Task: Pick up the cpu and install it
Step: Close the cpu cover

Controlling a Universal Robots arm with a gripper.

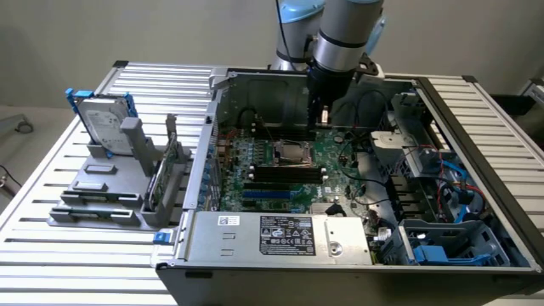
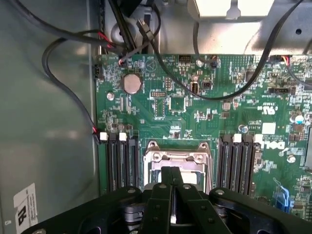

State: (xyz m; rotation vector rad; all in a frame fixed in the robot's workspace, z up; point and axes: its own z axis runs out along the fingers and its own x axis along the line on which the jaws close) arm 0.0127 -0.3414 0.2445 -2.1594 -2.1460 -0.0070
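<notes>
Black gripper (image 2: 171, 171): fingers pressed together, empty. Hangs over square silver metal socket frame (image 2: 176, 157) on green motherboard (image 2: 195, 112).

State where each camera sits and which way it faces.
Exterior view: off the arm, raised, looking down into the open computer case; the arm and gripper show.
Wrist view: on the wrist, looking past the shut gripper onto the motherboard; its black fingers show.
Shared: gripper, motherboard, CPU socket.

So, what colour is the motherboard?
The motherboard is green, best seen in the wrist view.
</notes>
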